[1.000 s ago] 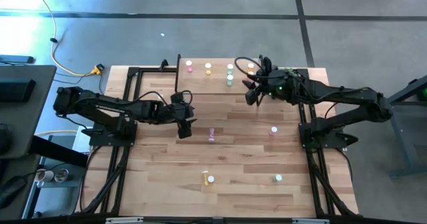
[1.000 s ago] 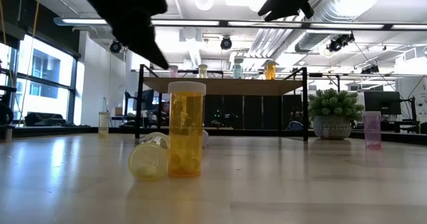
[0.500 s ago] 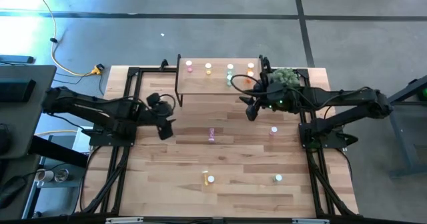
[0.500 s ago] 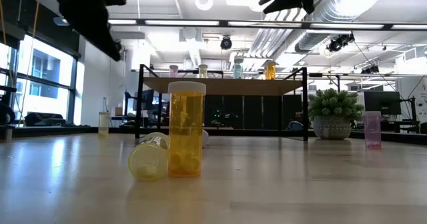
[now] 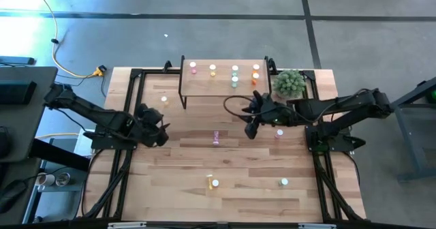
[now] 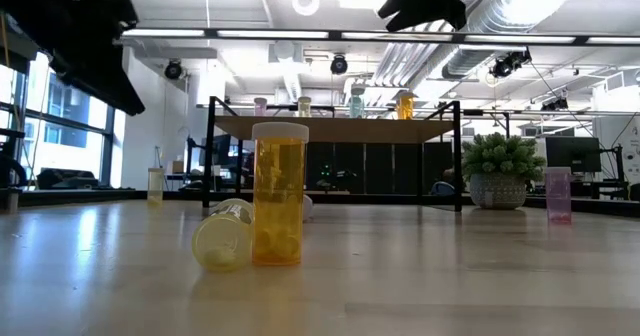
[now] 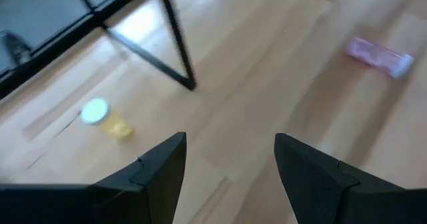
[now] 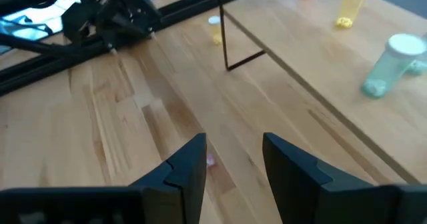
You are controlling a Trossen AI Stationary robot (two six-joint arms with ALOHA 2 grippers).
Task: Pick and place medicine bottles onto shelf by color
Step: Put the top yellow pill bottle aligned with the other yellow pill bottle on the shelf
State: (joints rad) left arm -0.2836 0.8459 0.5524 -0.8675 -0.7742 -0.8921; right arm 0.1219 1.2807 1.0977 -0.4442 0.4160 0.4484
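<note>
The shelf (image 5: pixel 204 83) stands at the table's far middle and bears pink (image 5: pixel 193 66), yellow (image 5: pixel 212 69), green (image 5: pixel 235 70) and orange (image 5: pixel 256 69) bottles, upright on their bases. On the table a pink bottle (image 5: pixel 216 138) lies on its side and another pink one (image 5: pixel 279 133) stands. A yellow one (image 5: pixel 164 99) stands left of the shelf. My left gripper (image 5: pixel 162 129) is open and empty, above the table left of the lying pink bottle (image 7: pixel 379 54). My right gripper (image 5: pixel 248 128) is open and empty, above the table in front of the shelf (image 8: pixel 313 64).
Near the front edge an orange bottle (image 6: pixel 279 196) stands beside a lying yellow one (image 6: pixel 225 238), and a green one (image 5: pixel 284 182) stands to the right. A potted plant (image 5: pixel 289 83) stands right of the shelf. The shelf's black legs (image 7: pixel 177 51) rise from the table.
My left gripper has drawn back toward the table's left edge, away from the lying pink bottle. My right gripper has come away from the shelf's right end, toward the near edge and a little left. No bottle on the table has moved.
</note>
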